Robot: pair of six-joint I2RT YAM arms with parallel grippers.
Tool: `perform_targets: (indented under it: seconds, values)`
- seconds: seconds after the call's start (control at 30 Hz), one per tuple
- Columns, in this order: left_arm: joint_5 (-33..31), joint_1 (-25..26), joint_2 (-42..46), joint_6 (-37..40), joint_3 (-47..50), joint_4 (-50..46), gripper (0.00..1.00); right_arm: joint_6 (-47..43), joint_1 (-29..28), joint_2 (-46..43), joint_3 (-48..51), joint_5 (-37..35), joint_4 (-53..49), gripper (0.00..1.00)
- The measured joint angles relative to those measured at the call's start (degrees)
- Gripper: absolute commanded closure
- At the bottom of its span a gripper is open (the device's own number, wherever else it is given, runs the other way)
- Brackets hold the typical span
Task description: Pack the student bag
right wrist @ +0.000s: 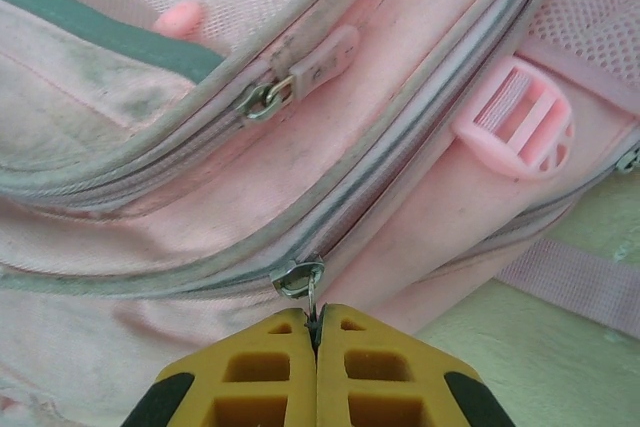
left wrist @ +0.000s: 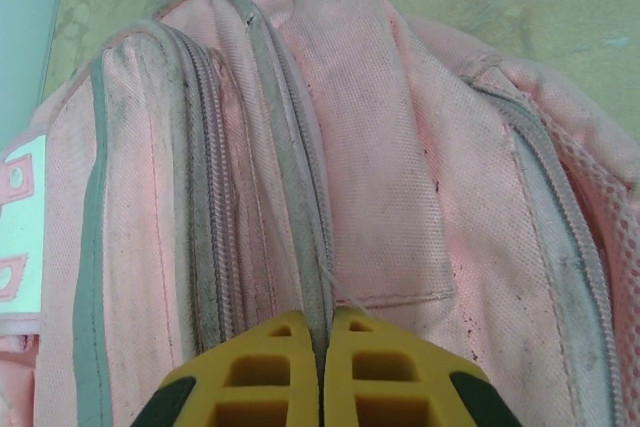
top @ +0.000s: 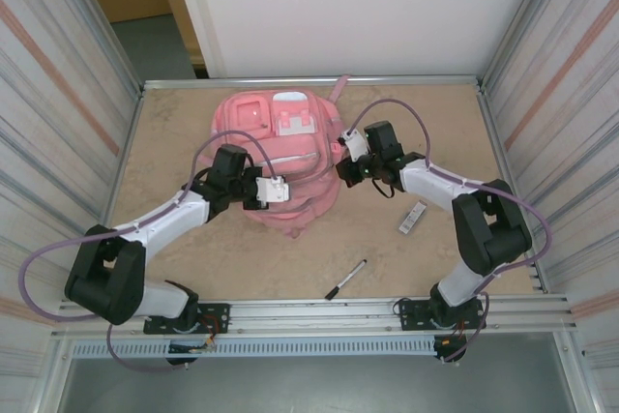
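Since your left gripper (left wrist: 322, 327) clenches the student bag (top: 290, 157) at its seam, likely to steady it, your right gripper (right wrist: 313, 319), at the bag's 3 o'clock, grasps the zipper pull (right wrist: 300, 280) for opening.

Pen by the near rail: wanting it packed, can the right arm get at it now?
Likely not yet: right claw is shut on the student bag's zipper pull. The pen lies unobstructed.

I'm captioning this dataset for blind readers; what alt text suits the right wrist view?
The right pincer, shut, grips the metal zip pull on a long zipper of the pink student bag. Above it lies a second zipper with a pink tab. A pink plastic buckle sits at right, and pale tabletop shows at lower right.
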State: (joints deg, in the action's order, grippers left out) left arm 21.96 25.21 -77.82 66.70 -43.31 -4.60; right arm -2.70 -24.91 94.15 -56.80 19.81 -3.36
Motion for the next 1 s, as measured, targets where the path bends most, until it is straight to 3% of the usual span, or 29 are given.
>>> perform_targets:
  seconds: [0.33,0.53,0.67,0.77,0.8,0.83,0.9,1.0]
  values:
    - [4.4,-1.0,3.7,5.1,0.3,-5.7,1.00,-9.1,3.4,12.5,-13.4,-0.2,-2.9,1.00]
    - [3.6,2.9,4.4,6.5,1.2,-6.6,1.00,-13.7,6.5,19.3,-23.5,6.3,-13.2,1.00]
    - [3.0,3.4,5.4,6.9,1.2,-7.0,1.00,-14.8,6.5,20.9,-26.7,6.7,-17.1,1.00]
    - [2.2,3.4,5.9,6.9,1.2,-7.7,1.00,-15.0,6.5,21.5,-27.5,7.3,-18.6,0.84]
    - [2.0,3.5,5.9,6.8,1.2,-8.0,0.94,-15.2,6.5,21.6,-27.5,7.2,-18.8,0.74]
    - [1.8,3.5,6.1,6.6,1.4,-8.2,0.76,-14.9,6.5,21.6,-27.5,6.7,-18.6,0.68]
    - [2.0,3.6,7.1,5.7,2.1,-9.1,0.54,-13.9,7.1,21.4,-27.4,5.5,-17.8,0.63]
    - [2.5,5.4,10.3,2.7,2.3,-11.3,0.49,-10.8,8.4,19.5,-24.8,3.1,-14.2,0.58]
